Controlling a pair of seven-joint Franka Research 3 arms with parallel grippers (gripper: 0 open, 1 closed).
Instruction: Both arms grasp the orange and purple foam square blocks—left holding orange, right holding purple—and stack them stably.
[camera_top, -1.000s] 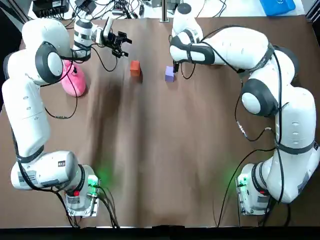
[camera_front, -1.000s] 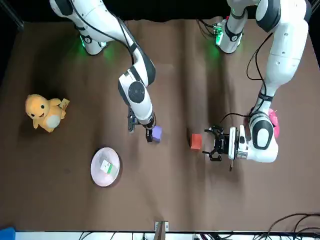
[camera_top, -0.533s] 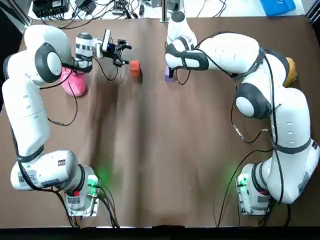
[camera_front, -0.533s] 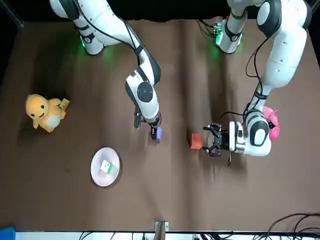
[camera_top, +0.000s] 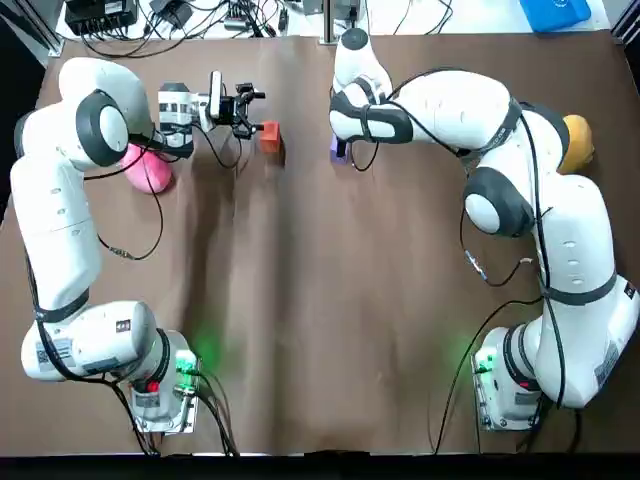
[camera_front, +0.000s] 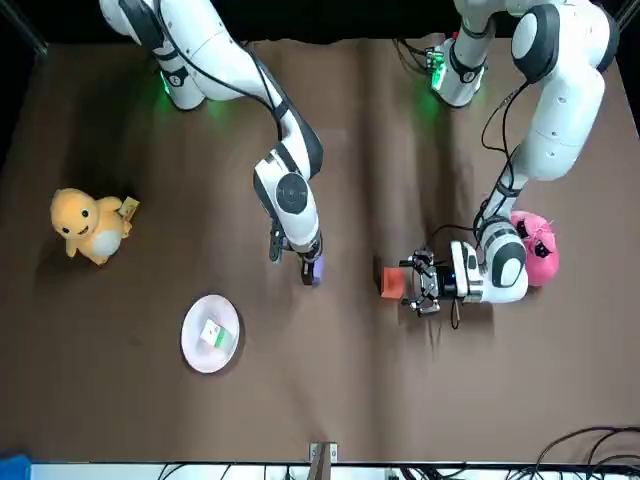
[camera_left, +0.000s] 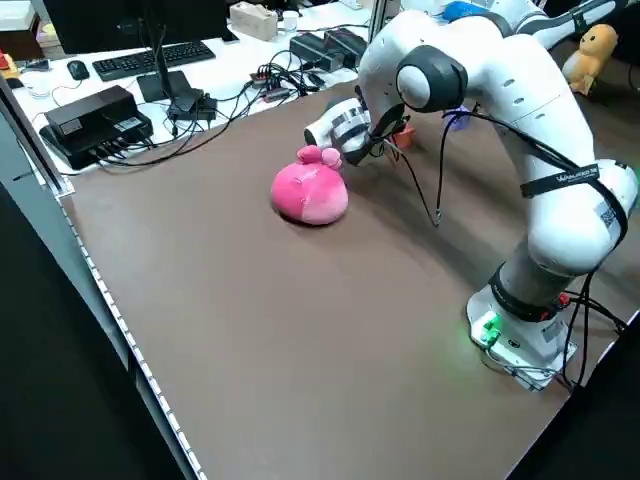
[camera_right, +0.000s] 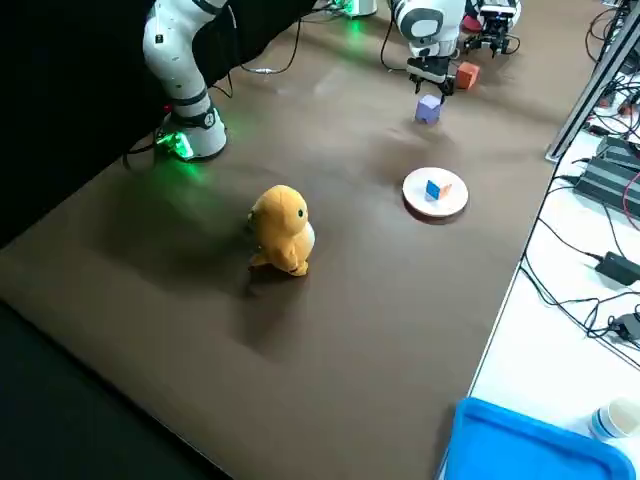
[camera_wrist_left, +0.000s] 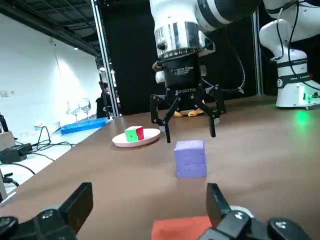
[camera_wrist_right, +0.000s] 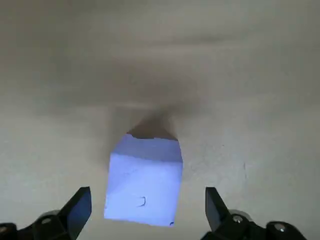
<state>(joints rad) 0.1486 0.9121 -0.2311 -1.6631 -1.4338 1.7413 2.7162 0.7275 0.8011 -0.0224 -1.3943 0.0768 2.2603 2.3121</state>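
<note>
over at the far side of the table (camera_top: 300, 300), well away from my bases, both my grippers are at the two foam blocks. my left gripper (camera_top: 253, 112) lies low and level, pointing to the right, spread wide. the orange block (camera_top: 269, 131) sits on the table just ahead of its tips and is not pinched. from my left wrist it shows low down between my two fingers (camera_wrist_left: 80, 202). whether a tip touches it i cannot tell.

to the right of it, across a short bare strip, the purple block (camera_front: 314, 268) stands flat on the table. my right gripper (camera_front: 309, 262) points straight down over it, spread wider than the block. from my right wrist the block sits between the pads (camera_wrist_right: 80, 205) with a clear gap on either side, so nothing is clamped. seen from my left wrist, those tips hang about level with the block's top face.

a pink plush (camera_top: 148, 172) lies just left of my left forearm, on the orange block's side. out on the right a yellow plush (camera_front: 88, 225) stands well apart from both blocks. a white plate (camera_front: 188, 345) with a small coloured cube (camera_front: 211, 333) on it rests to the right of the purple block and farther off, toward the table's far edge.
</note>
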